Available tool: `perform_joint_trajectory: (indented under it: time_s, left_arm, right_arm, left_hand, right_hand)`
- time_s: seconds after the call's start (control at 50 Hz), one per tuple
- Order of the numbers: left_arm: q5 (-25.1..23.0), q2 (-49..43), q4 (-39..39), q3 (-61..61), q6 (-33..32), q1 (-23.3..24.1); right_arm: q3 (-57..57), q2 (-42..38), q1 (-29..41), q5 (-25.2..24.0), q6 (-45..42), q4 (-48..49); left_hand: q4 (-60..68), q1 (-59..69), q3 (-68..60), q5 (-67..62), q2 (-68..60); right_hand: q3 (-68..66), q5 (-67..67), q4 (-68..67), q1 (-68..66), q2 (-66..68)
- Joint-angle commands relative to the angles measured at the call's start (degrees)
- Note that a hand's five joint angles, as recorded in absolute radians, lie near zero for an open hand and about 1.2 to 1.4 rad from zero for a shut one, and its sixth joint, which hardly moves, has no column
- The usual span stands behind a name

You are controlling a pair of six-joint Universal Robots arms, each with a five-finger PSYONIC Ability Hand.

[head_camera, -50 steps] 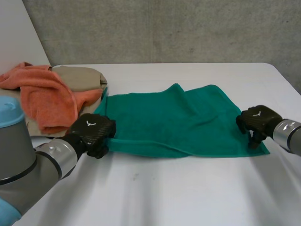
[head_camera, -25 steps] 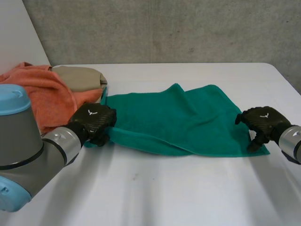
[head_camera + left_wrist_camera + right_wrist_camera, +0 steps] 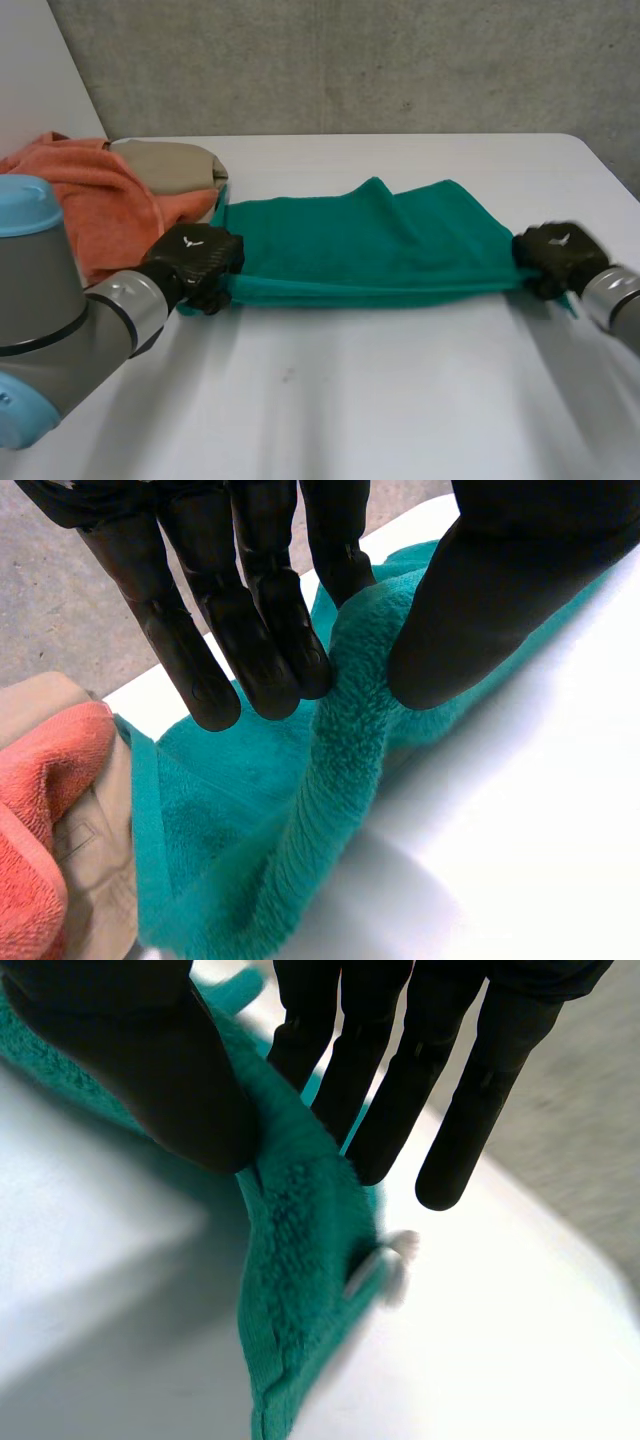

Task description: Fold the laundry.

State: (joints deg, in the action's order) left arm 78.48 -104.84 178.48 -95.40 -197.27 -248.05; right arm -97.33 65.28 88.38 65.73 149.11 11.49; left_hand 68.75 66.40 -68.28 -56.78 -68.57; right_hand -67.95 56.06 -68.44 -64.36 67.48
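While the green towel (image 3: 365,235) lies across the table (image 3: 380,400), we pinch its near edge, left hand (image 3: 197,262) clamped between thumb and fingers on one corner, right hand (image 3: 556,255) likewise on the other, orange cloth (image 3: 90,210) and beige cloth (image 3: 170,165) heaped beside the left.

Orange cloth (image 3: 110,205) partly beyond edge

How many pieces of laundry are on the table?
3: the green towel, pinched by the left hand and right hand; the orange towel and the beige cloth, piled beside the left hand. More may hide underneath.
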Motion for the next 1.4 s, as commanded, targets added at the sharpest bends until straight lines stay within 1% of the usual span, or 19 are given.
perform_joint_trajectory:
  time_s: [0.02, 0.14, 0.16, 0.22, 0.3, 0.38, 0.46, 0.54, 0.6, 0.66, 0.68, 0.7, 0.78, 0.84, 1.0, 1.12, 1.26, 1.36, 1.4]
  left_arm:
    - [0.2, 8.9, -8.4, -1.1, -0.2, -0.2]
    - [1.7, 17.0, -15.4, -1.1, -0.3, -0.5]
    - [2.3, 18.3, -16.7, -1.1, -0.4, -0.2]
    - [3.2, 17.9, -17.2, -1.0, -0.7, 0.3]
    - [4.1, 9.9, -15.7, 0.6, -1.9, 1.4]
    - [4.9, -1.8, -13.5, 5.8, -5.9, 2.0]
    - [5.6, -13.1, -12.3, 18.5, -11.2, 2.7]
    - [5.6, -15.8, -9.2, 32.2, -11.9, 3.1]
    - [6.2, -15.7, -5.0, 39.1, -11.0, 3.2]
    - [7.4, -13.6, 5.4, 43.8, -9.6, 3.2]
    - [7.9, -12.9, 8.8, 43.9, -9.3, 3.0]
    - [9.1, -11.5, 16.4, 43.6, -8.6, 3.0]
    - [10.5, -9.3, 30.7, 41.3, -8.0, 3.1]
    - [10.1, -9.1, 29.9, 40.0, -8.0, 3.0]
    - [9.5, -9.8, 18.3, 33.4, -7.3, 2.2]
    - [11.7, -10.6, 13.8, 21.9, -6.5, 2.6]
    - [15.4, -11.4, 13.0, 6.6, -5.5, 5.6]
    - [17.3, -11.4, 11.7, 0.4, -5.3, 8.5]
    - [18.1, -10.8, 9.6, -0.7, -5.5, 9.9]
  right_arm:
    - [-1.3, 16.6, -5.2, 0.1, -2.1, -11.0]
    - [2.5, 24.6, -9.2, -0.5, -12.2, -30.4]
    - [2.8, 25.5, -9.2, -0.9, -16.2, -34.9]
    - [2.8, 25.0, -9.1, -1.2, -22.6, -39.9]
    - [2.5, 19.3, -7.2, -0.9, -29.2, -41.6]
    - [7.0, 10.6, -3.4, 1.1, -25.0, -39.9]
    - [17.7, 1.4, 0.4, 6.9, -17.3, -33.6]
    - [29.5, -3.7, 1.7, 10.8, -11.3, -24.9]
    - [35.7, -4.5, 2.3, 11.5, -6.7, -17.8]
    - [39.5, -3.5, 2.4, 11.7, 1.9, -5.2]
    - [39.5, -2.8, 2.4, 11.6, 4.1, -1.9]
    - [39.1, -1.1, 2.2, 11.9, 8.1, 5.2]
    - [36.3, 1.2, 2.1, 12.5, 15.8, 19.0]
    - [35.5, 1.3, 2.2, 12.4, 16.4, 19.4]
    - [33.5, -1.2, 2.9, 9.7, 13.8, 9.6]
    - [26.8, -3.1, 4.3, 8.1, 8.2, 1.9]
    - [16.9, -5.7, 4.1, 8.0, 0.5, -4.6]
    - [12.9, -6.8, 2.0, 9.0, -3.3, -7.2]
    - [11.6, -6.7, 0.7, 9.2, -4.8, -7.7]
  left_hand:
    - [11.3, 13.6, -11.7, -13.2, -11.4]
    - [11.3, 13.6, -11.7, -13.2, -11.4]
    - [11.3, 13.6, -11.7, -13.2, -11.4]
    - [11.3, 13.6, -11.7, -13.2, -11.4]
    - [11.3, 13.6, -11.7, -13.2, -11.4]
    - [11.3, 13.6, -11.7, -13.2, -11.4]
    - [11.3, 13.6, -11.7, -13.2, -11.4]
    - [11.3, 13.6, -11.7, -13.2, -11.4]
    - [11.3, 13.6, -11.7, -13.2, -11.4]
    - [11.3, 13.6, -11.7, -13.2, -11.4]
    - [11.3, 13.6, -11.7, -13.2, -11.4]
    - [11.3, 13.6, -11.7, -13.2, -11.4]
    - [11.3, 13.6, -11.7, -13.2, -11.4]
    - [11.3, 13.6, -11.7, -13.2, -11.4]
    - [11.3, 13.6, -11.7, -13.2, -11.4]
    - [11.3, 13.6, -11.7, -13.2, -11.4]
    - [11.3, 13.6, -11.7, -13.2, -11.4]
    - [11.1, 13.5, -11.6, -13.1, -11.3]
    - [0.2, 2.6, -0.7, -2.2, -0.4]
  right_hand:
    - [-12.1, 13.9, -11.6, -15.6, 12.5]
    - [-12.1, 13.9, -11.6, -15.6, 12.5]
    - [-12.1, 13.9, -11.6, -15.6, 12.5]
    - [-12.1, 13.9, -11.6, -15.6, 12.5]
    - [-12.1, 13.9, -11.6, -15.6, 12.5]
    - [-12.1, 13.9, -11.6, -15.6, 12.5]
    - [-12.1, 13.9, -11.6, -15.6, 12.5]
    - [-12.1, 13.9, -11.6, -15.6, 12.5]
    - [-12.1, 13.9, -11.6, -15.6, 12.5]
    - [-12.1, 13.9, -11.6, -15.6, 12.5]
    - [-12.1, 13.9, -11.6, -15.6, 12.5]
    - [-12.1, 13.9, -11.6, -15.6, 12.5]
    - [-12.1, 13.9, -11.6, -15.6, 12.5]
    - [-12.1, 13.9, -11.6, -15.6, 12.5]
    - [-12.1, 13.9, -11.6, -15.6, 12.5]
    - [-12.1, 13.9, -11.6, -15.6, 12.5]
    - [-12.1, 13.9, -11.6, -15.6, 12.5]
    - [-12.1, 13.9, -11.6, -15.6, 12.5]
    - [-12.1, 13.9, -11.6, -15.6, 12.5]
